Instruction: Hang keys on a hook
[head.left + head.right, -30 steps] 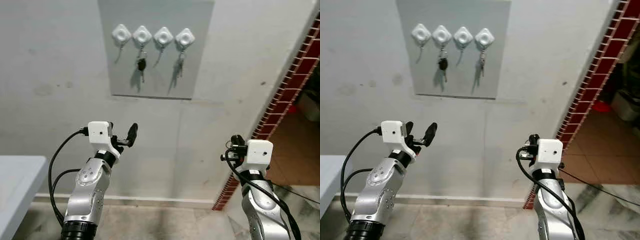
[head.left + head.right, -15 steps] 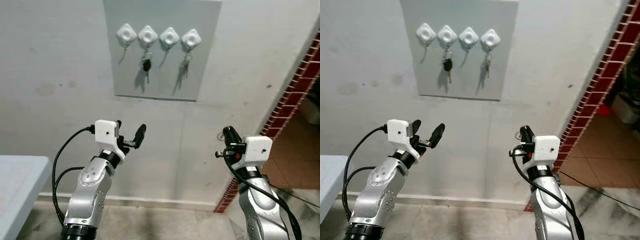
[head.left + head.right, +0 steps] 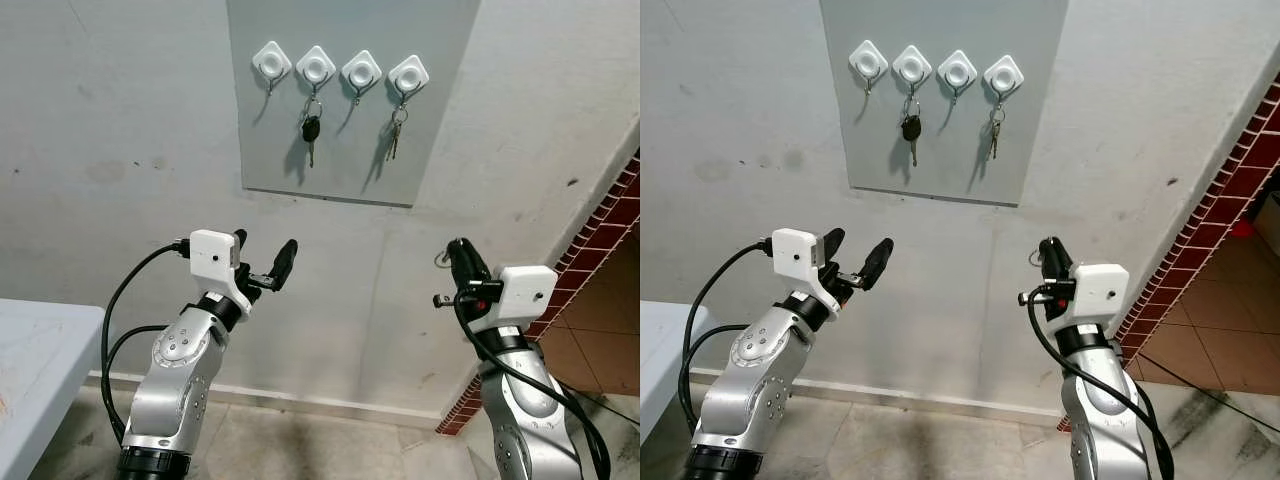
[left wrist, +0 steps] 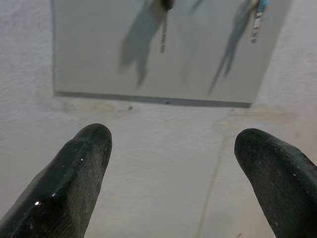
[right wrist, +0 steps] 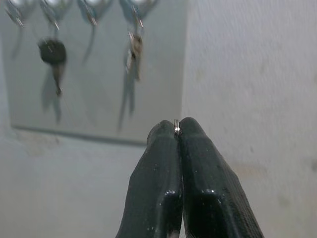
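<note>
Key ring (image 5: 176, 127) mostly hidden between fingertips (image 5: 163, 136)

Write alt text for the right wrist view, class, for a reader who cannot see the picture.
The right gripper has its two black fingers pressed shut on a small metal key ring at their tips. Beyond it, on a grey wall panel, hang a black-headed key and a bunch of keys, both blurred, from a row of hooks.

1. Grey panel (image 3: 345, 120) mounted flat on the pale wall (image 3: 130, 120).
2. Four white diamond hooks (image 3: 340, 70) in a row along the panel top.
3. Black-headed key (image 3: 311, 131) hangs from the second hook.
4. Metal keys (image 3: 394, 138), probably two, hang from the fourth hook.
</note>
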Motion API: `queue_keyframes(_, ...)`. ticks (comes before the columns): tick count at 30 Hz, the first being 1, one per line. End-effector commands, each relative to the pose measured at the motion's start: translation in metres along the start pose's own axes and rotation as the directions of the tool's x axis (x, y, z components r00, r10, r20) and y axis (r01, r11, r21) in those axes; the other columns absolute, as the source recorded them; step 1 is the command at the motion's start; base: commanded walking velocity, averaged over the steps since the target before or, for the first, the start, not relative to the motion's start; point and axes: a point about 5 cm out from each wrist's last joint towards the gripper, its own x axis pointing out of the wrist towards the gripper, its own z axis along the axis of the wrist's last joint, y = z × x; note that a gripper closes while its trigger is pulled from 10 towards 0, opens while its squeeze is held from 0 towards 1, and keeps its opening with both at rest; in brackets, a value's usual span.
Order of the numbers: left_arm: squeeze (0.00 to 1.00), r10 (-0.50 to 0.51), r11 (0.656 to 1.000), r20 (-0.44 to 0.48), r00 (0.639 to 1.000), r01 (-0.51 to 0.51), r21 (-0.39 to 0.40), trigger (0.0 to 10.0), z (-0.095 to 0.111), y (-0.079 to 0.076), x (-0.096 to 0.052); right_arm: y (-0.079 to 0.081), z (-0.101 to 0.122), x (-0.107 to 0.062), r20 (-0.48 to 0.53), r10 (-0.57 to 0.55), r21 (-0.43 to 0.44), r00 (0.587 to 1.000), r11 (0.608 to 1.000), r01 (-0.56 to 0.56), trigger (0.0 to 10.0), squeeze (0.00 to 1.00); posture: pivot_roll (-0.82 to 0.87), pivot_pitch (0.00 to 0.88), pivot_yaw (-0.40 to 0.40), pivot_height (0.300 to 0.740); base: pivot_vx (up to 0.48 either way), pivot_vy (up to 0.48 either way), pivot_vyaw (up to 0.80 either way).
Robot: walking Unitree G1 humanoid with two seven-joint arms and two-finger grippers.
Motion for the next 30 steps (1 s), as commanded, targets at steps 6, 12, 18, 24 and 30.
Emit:
queue_keyframes(6,0.00,-0.033,0.999,0.020,0.999,0.033,0.008,10.0,0.009,-0.005,0.001,0.005,0.023,0.008,0.108,0.018,0.015,0.994,1.000,-0.020,10.0,0.00,0.00,0.000,-0.027,0.740,0.000,0.000,0.00)
queue_keyframes(12,0.00,-0.066,0.998,0.034,0.997,0.066,0.006,10.0,0.016,-0.009,0.006,0.008,0.031,0.017,0.136,0.036,0.020,0.990,0.999,-0.039,10.0,0.00,0.00,0.000,-0.026,0.740,0.000,0.000,0.00)
queue_keyframes(18,0.00,-0.046,0.999,0.048,0.998,0.045,0.023,10.0,0.025,0.000,0.018,0.008,0.033,0.034,0.146,0.053,0.006,0.988,0.998,-0.055,10.0,0.00,0.00,0.000,-0.022,0.740,0.000,0.000,0.00)
queue_keyframes(24,0.00,0.055,0.998,0.082,0.995,-0.054,-0.020,10.0,0.023,0.010,0.004,0.007,0.024,0.016,0.103,0.040,0.012,0.994,0.999,-0.041,10.0,0.00,0.00,0.000,-0.026,0.740,0.000,0.000,0.00)
queue_keyframes(30,0.00,0.122,0.992,0.110,0.986,-0.116,-0.059,10.0,0.014,0.006,-0.018,0.003,0.008,-0.009,0.025,-0.015,-0.008,1.000,1.000,0.015,10.0,0.00,0.00,0.000,-0.031,0.740,0.000,0.000,0.00)
